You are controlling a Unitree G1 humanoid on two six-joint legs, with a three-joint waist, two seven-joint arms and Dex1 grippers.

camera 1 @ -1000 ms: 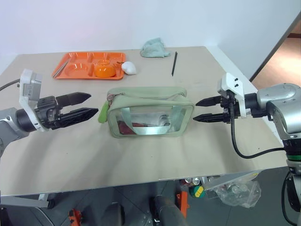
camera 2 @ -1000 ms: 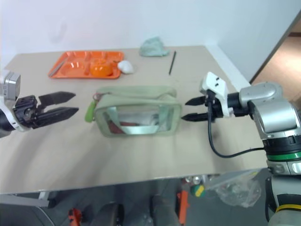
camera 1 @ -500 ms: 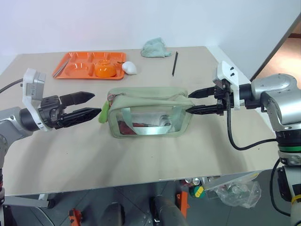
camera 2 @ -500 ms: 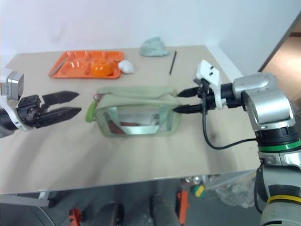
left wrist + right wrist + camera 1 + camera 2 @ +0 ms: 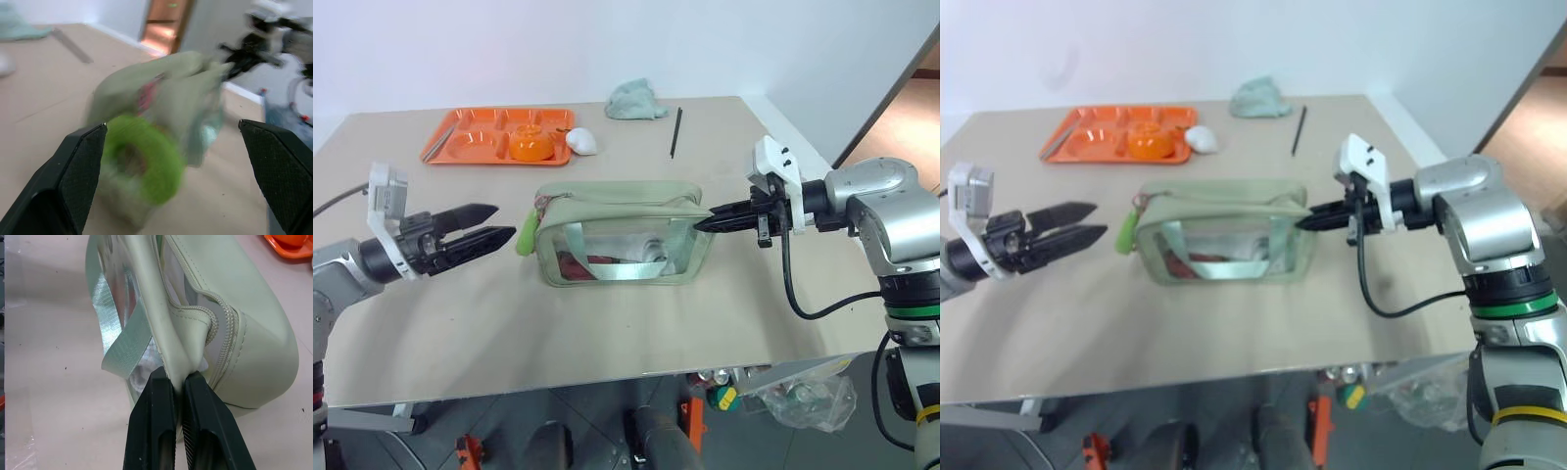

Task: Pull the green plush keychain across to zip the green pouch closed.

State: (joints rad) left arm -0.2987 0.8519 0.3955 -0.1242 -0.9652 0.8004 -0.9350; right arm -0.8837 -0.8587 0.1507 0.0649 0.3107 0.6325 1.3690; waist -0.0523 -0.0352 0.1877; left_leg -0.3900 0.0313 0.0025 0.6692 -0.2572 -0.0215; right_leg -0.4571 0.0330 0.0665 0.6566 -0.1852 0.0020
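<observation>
Room: a plain white wall behind, with a doorway off to the robot's right.
Worktop [image 5: 607, 333]: a pale beige board carrying everything; an orange tray [image 5: 460, 149] sits at the far left edge, and a crumpled cloth [image 5: 634, 100] and a dark stick [image 5: 675, 132] lie at the far side, all well apart from the work.
Green pouch [image 5: 622, 235]: stands upright in the middle of the worktop, its top zipper gaping at the robot's right end.
Right end effector [image 5: 180, 396]: clenched on the fabric at the pouch's right end, just beside the end of the zipper track, acting as the anchor.
Left end effector [image 5: 484, 227]: released, its fingers spread wide, pointing at the pouch's left end and close to it but not touching.
Green plush keychain [image 5: 142, 159]: hangs at the pouch's left end, sitting just beyond the spread left fingers.
Step in hand: I judge it is the reach for the plush ring.
Doing it well: close fully around the ring before pulling, draw it along the zipper line towards the right end, and keep the right pinch firm so the pouch does not slide or tip.
</observation>
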